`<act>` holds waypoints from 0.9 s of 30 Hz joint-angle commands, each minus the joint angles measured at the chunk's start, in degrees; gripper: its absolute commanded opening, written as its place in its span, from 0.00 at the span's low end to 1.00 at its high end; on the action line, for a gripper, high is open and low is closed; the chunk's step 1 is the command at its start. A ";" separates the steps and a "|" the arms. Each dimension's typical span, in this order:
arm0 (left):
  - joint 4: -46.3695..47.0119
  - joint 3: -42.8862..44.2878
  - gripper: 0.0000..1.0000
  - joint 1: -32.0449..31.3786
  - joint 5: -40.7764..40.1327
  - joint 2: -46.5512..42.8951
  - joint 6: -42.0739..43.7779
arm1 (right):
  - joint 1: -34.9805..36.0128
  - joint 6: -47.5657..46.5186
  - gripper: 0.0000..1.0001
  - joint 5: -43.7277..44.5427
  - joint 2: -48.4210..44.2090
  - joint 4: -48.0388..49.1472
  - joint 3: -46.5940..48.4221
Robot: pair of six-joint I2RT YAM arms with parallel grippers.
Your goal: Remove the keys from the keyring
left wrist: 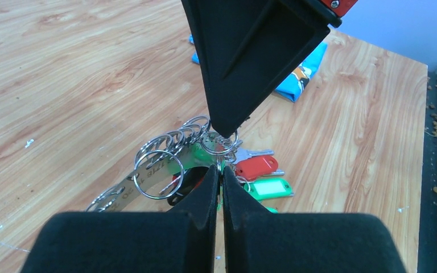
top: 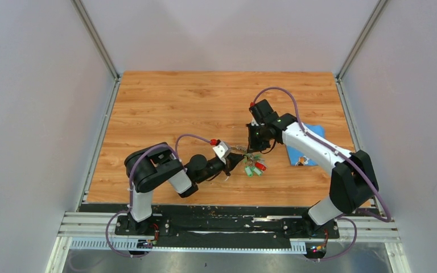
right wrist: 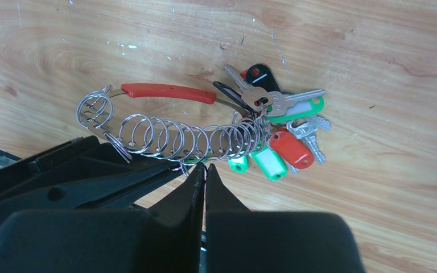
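Note:
The keyring is a metal strip strung with several silver split rings and a red curved piece. The keys, silver with green, red and black heads, hang bunched at its right end on the table. They show in the top view and the left wrist view. My left gripper is shut, with a thin ring wire between its tips. My right gripper is shut at the rings' lower edge, tip to tip with the left gripper's fingers. It comes down from above in the left wrist view.
A blue cloth lies right of the keys under the right arm, and shows in the left wrist view. The wooden table ends at metal rails along the near edge and sides.

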 commanded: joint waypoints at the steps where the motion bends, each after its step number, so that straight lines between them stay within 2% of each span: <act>1: -4.59 -0.42 0.00 1.11 2.10 -1.63 2.84 | -0.45 -7.79 0.00 1.63 1.24 -4.79 2.62; 8: -8.05 0.16 0.00 2.07 4.02 -2.89 4.05 | 2.05 -10.51 0.00 5.68 3.13 -7.16 4.53; 19: -12.92 4.57 0.00 2.19 15.80 -1.35 3.04 | 1.78 1.58 0.01 6.87 -0.08 -4.13 2.28; 24: -14.49 5.81 0.00 2.10 16.49 -0.93 1.98 | 1.36 5.13 0.01 6.82 -1.89 -2.00 0.69; 27: -15.93 6.86 0.00 2.18 16.08 -0.67 1.58 | 1.13 6.10 0.09 6.81 -2.35 -1.51 0.36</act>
